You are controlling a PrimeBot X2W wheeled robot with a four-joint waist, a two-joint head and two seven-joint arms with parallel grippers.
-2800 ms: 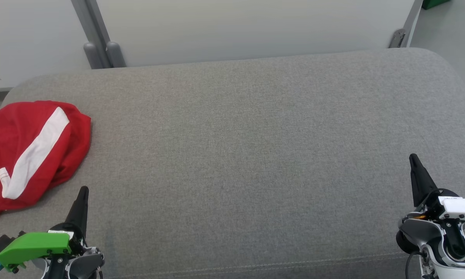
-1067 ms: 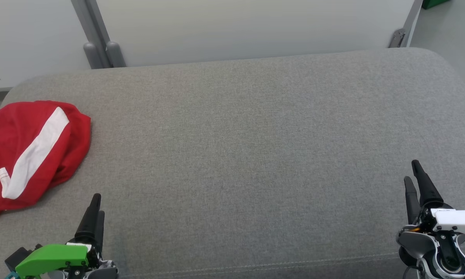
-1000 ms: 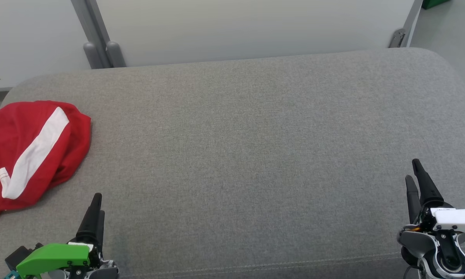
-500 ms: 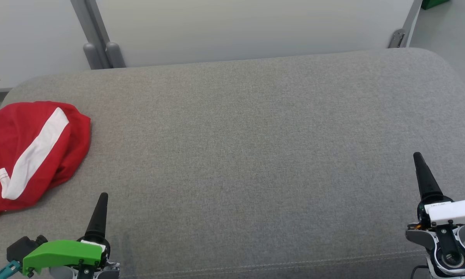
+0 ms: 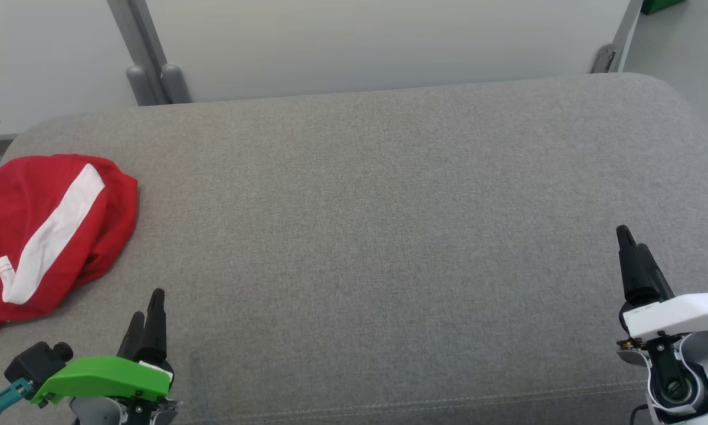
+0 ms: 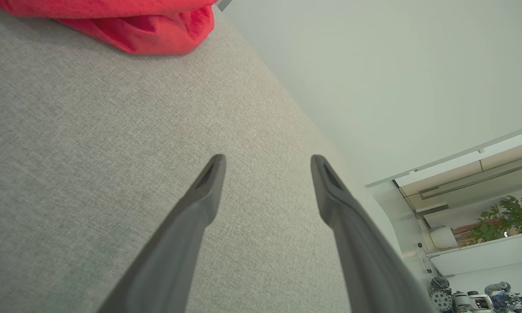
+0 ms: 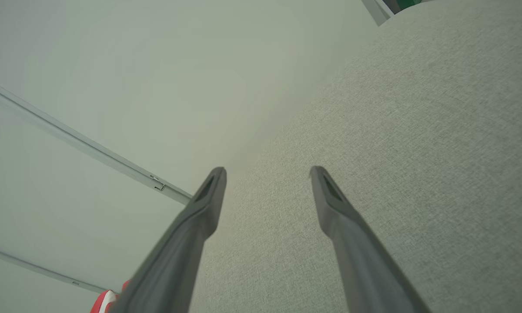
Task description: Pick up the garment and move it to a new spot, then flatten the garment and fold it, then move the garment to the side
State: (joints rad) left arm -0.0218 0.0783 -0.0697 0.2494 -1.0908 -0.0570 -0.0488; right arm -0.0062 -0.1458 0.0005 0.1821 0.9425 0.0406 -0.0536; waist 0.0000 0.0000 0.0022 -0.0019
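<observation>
At the near edge of the grey cushioned surface (image 5: 354, 206), the left gripper (image 5: 146, 304) sits by the near left corner and the right gripper (image 5: 632, 239) by the near right corner, both with fingers pointing toward the far edge. Each wrist view shows its own two dark fingers spread wide with only bare grey fabric in the gap. Both end effectors are therefore fully parted and neither holds anything. The fingertips do not touch the fabric but stand well above it. Beyond the left gripper, at the left edge of the surface, lies the garment (image 5: 47, 230): red cloth with a broad white stripe, bunched into a loose, rumpled heap that runs past the left border of the head view. It is close to the left gripper but apart from it, and well apart from the right gripper. The middle and right of the surface carry nothing. Behind the far edge stand two grey posts (image 5: 153, 77) and a pale wall panel (image 5: 360, 41). Task status, judged from this layout: no step is complete. The garment is neither grasped, relocated, flattened nor folded. The pick-up is the step in hand, and the left gripper is best placed to perform it; transfer, flattening, folding and the final move aside all lie ahead.
</observation>
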